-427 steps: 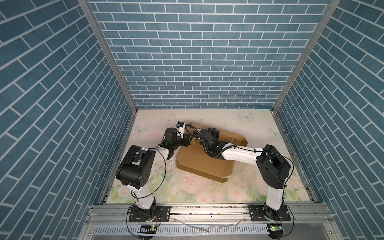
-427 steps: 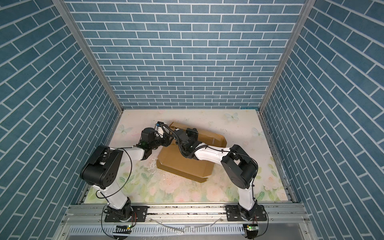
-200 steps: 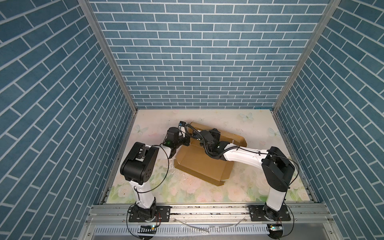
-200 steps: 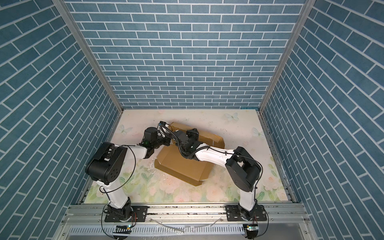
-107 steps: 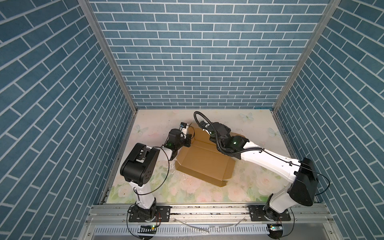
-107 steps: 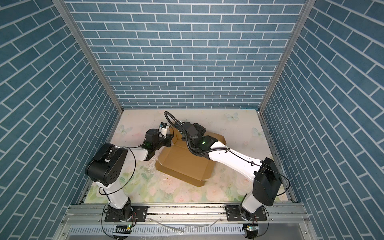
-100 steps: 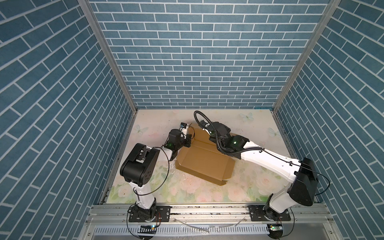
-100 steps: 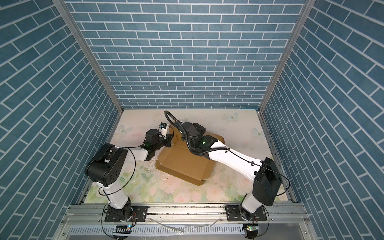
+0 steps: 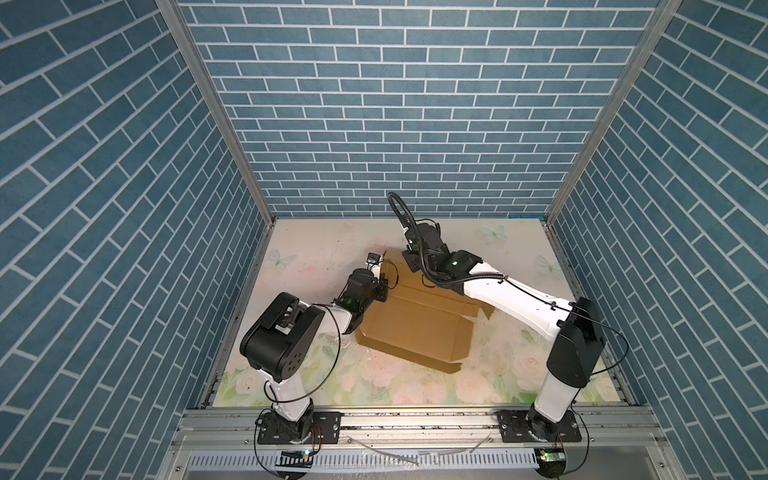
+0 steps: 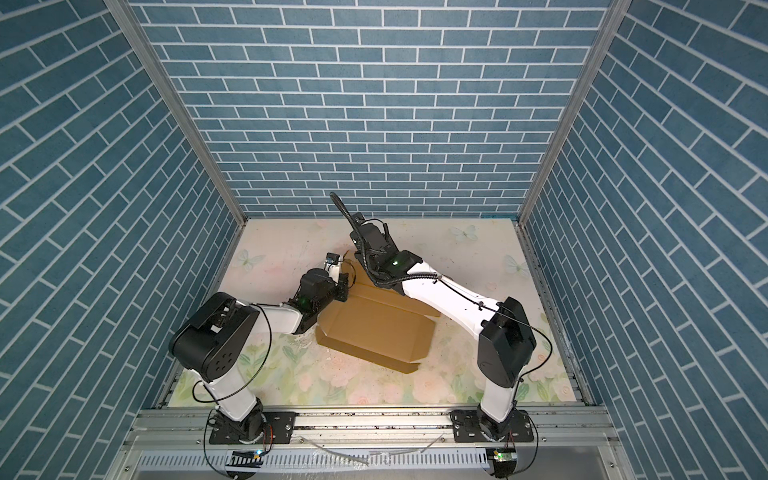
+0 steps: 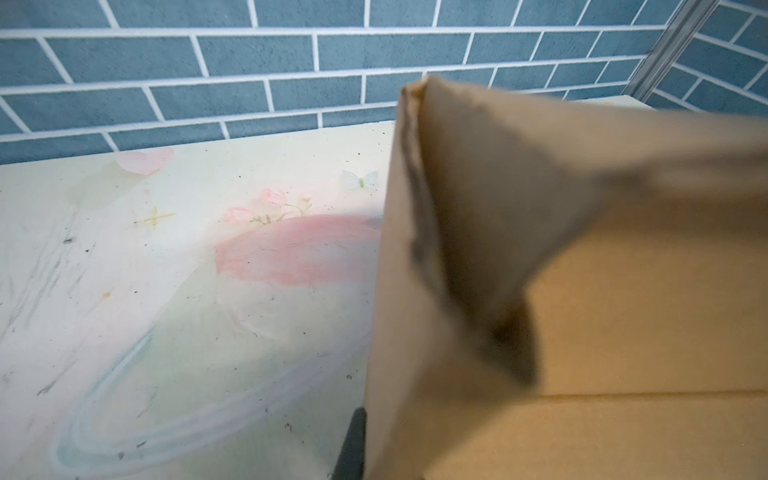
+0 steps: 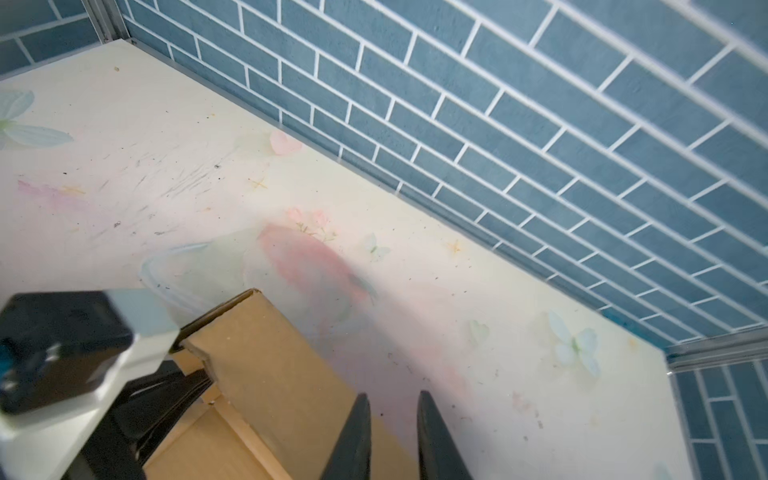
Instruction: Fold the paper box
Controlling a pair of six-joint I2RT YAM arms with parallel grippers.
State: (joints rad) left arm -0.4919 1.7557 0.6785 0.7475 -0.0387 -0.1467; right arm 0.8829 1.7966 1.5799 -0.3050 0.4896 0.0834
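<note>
While our left gripper [image 9: 385,279] pinches a raised flap [image 11: 478,208] of the paper box [image 9: 415,328], right gripper [image 12: 392,395] gapes narrowly, empty; we judge most folds remain.

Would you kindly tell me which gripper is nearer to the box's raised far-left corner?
Left. The left gripper is shut on the box at that corner; the right gripper hangs open farther along the same wall.

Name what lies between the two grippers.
A raised wall of the paper box, running from the left gripper, which pinches it, to the right gripper, as the right wrist view shows.
</note>
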